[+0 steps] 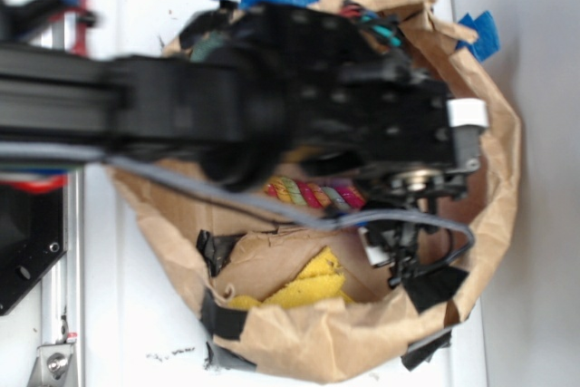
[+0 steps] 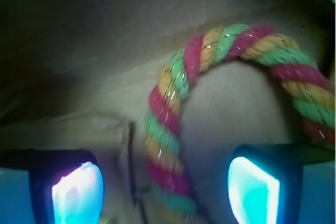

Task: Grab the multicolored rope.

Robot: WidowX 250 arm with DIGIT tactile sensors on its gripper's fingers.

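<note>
In the wrist view, the left pad (image 2: 76, 192) is seen spread well apart from the right pad (image 2: 252, 192), nothing pinched. Between them the rope (image 2: 178, 82) runs up from the lower edge, then arches rightward. In the exterior view, it lies mid-bag (image 1: 494, 197), long axis left-right, under the gripper (image 1: 399, 246).

I see my black WidowX arm (image 1: 181, 106) reaching in from the left, stretched level across the crumpled brown paper bag (image 1: 494, 178), its wrist bent down into the bag's hollow. My black two-fingered gripper (image 2: 168, 190) points at the bag's floor. In the wrist view its glowing pale fingertip pads (image 2: 77, 192) stand wide apart, one at each lower corner, touching nothing.
</note>
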